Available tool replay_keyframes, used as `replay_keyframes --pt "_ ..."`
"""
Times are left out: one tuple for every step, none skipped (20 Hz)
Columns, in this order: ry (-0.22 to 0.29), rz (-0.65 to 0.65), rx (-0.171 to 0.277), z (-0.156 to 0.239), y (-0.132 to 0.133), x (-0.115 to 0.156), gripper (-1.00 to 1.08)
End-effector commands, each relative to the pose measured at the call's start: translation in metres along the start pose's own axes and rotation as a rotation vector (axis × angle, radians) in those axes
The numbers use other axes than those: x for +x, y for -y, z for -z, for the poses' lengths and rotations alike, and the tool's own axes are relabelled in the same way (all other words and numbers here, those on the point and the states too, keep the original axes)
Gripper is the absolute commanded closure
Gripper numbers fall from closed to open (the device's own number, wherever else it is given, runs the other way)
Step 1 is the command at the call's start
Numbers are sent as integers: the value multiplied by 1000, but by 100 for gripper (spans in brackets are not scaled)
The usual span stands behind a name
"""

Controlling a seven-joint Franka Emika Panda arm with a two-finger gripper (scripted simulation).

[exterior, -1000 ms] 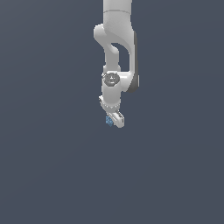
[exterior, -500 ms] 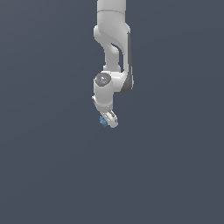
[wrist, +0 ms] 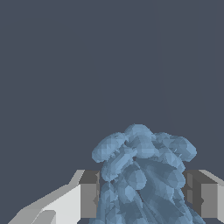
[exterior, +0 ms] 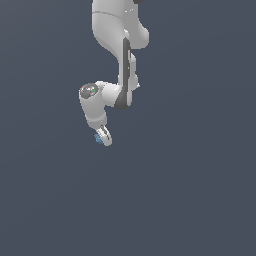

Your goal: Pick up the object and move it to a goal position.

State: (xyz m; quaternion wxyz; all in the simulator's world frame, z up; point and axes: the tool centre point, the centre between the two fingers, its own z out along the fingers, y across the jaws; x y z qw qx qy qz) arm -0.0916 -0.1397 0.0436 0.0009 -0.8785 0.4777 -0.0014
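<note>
Exterior view: camera off the arm, set well back. The arm (exterior: 117, 60) enters at the frame's top centre and ends just below mid-frame, slightly left; flat grey ground fills the rest.

Wrist view: camera sits on the wrist, looks along the fingers (wrist: 89, 192), very near. The object (wrist: 142, 175) fills the lower centre of the frame between them.

Shared: the gripper (exterior: 102, 137) tip and the object (exterior: 98, 138), tiny in the exterior view.
</note>
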Motion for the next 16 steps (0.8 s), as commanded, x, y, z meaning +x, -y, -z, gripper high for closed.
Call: replay_keyframes --pt "1 -1 -2 -1 -17 24 108" --pt "1 -1 -3 -1 -23 33 108" --pt "1 -1 -3 -1 -28 41 108" --pt "1 -1 -3 -1 -32 49 108" --pt "1 -1 -3 -1 -36 56 108" --pt "1 -1 -3 -1 -40 62 108" --pt "1 -1 -3 -1 -44 68 108" --pt "1 -1 -3 -1 -47 74 108" --pt "2 -1 -3 -1 -49 79 108" --pt "2 -1 -3 -1 -52 83 108" --pt "2 -1 -3 -1 -53 86 108" --pt "2 -1 -3 -1 -55 89 108" --pt "2 -1 -3 -1 -56 91 108" --pt "2 -1 -3 -1 -57 93 108" --pt "2 -1 -3 -1 -57 93 108" --pt "2 -1 -3 -1 -57 94 108"
